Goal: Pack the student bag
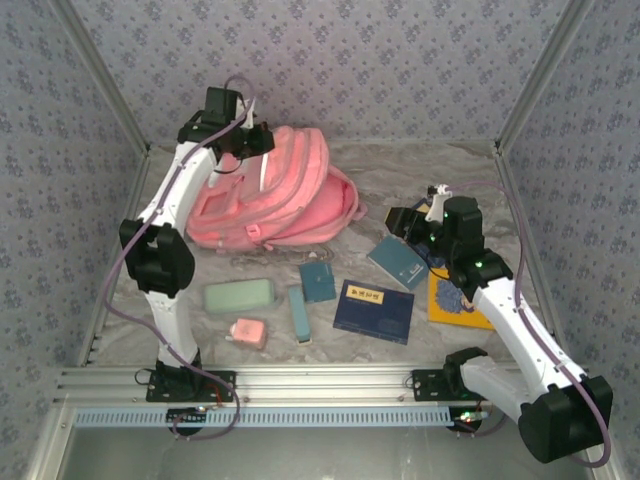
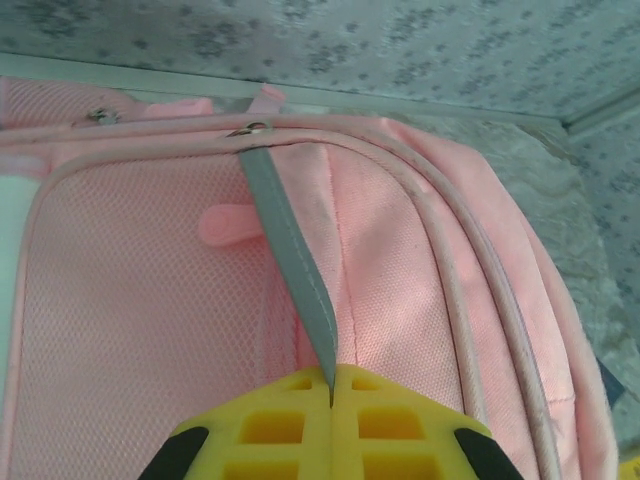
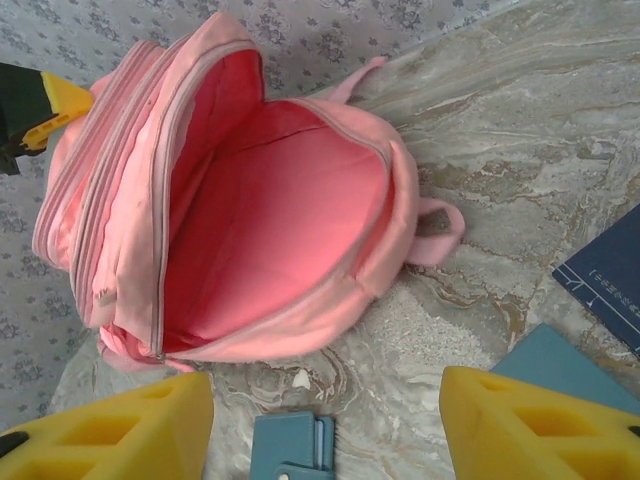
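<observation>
Pressed together at the bottom of the left wrist view, the yellow fingers of the left hand pinched the lower end of a grey strip. This strip ran up to a zipper slider on the student bag. The bag lay at the far left of the marbled worktop, close to the back wall. Its main compartment gaped wide and showed a bare pink lining in the right wrist view. One pink strap loop lay on the worktop beside it.

The right hand hovered above the worktop, well apart from the bag, with its fingers spread and nothing between them. Below it lay a small teal case and the corner of a teal book.

From above, more things lay in a loose row nearer the arms:
- a pale green pouch
- a small pink item
- a narrow teal box
- a dark blue book
- a yellow book, partly under the right arm
</observation>
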You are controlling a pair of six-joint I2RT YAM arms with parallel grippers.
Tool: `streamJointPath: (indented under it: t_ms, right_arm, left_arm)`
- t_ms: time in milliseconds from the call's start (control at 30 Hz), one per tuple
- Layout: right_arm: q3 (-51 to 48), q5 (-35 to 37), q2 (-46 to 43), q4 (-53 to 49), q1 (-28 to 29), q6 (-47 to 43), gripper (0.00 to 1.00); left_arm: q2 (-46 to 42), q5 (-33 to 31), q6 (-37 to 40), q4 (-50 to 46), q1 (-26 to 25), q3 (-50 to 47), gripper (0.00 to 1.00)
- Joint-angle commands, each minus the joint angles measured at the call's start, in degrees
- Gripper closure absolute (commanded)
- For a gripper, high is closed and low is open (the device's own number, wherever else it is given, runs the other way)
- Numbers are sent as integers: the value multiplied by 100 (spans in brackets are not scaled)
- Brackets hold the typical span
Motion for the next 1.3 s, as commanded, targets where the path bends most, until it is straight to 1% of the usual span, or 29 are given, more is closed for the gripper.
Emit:
streamJointPath:
  t_ms: [0,33,100,167,233,267,300,333,367,433,500,533,600,700,767,867,967,1067,1167,1267]
  right_arm:
    - [-1,-285,4,-114,58,42,37]
    - [-11,-353,50,-174,65,44,37]
    - [67,-390,174,-489,110,119,38]
    - [449,-410,517,-1265,115,134,34]
    - [935,-28,1016,-2236,191,-240,31]
    - [1131,203,1245,-2705,296,-480,29]
    - [1252,479,1383,-2960,430,-623,27]
    - [1313,948,1478,-3134,614,-682,23]
    - [1341,1182,1507,-3233,750,-701,19]
    - [1275,1189,1460,-3116,896,-586,14]
    - [1197,1132,1450,-2979,1071,-378,14]
    - [1197,1014,1479,-2926,1287,-421,15]
    - [1236,1261,1635,-2894,1838,-328,16]
    - [1541,1664,2250,-3039,2628,57,18]
    - [1740,1901,2629,-2979,3187,246,18]
    - [2194,2078,3229,-3057,3816,343,18]
    - [2736,2135,3796,-3191,4241,353,18]
    - [3121,2115,4314,-3240,4601,365,17]
    - [3524,2115,4842,-3445,4789,394,17]
    - [3716,2141,5173,-3695,4804,449,18]
  left_arm:
    - [-22,-335,306,49,102,350,100]
    - [75,-365,385,43,95,443,100]
    - [292,-458,536,-257,60,647,100]
    - [556,-830,906,-623,-98,1018,100]
    - [762,-1034,1152,-869,-251,1235,100]
    - [825,-1028,1139,-878,-291,1238,100]
    - [869,-977,1072,-851,-307,1221,100]
    - [919,-886,956,-821,-303,1200,100]
    - [968,-787,844,-817,-295,1200,100]
    - [1054,-588,665,-791,-294,1161,100]
    - [1088,-381,566,-747,-294,1088,100]
    - [1075,-277,507,-687,-286,1030,100]
    - [1005,-90,368,-522,-261,839,100]
    - [863,131,90,-159,-160,450,100]
    - [834,425,-162,157,-63,162,100]
    - [833,598,-356,420,12,-214,100]
    - [815,730,-477,664,48,-465,100]
    - [876,797,-530,688,74,-464,100]
    - [972,890,-591,675,101,-393,100]
    - [1027,991,-631,655,153,-389,100]
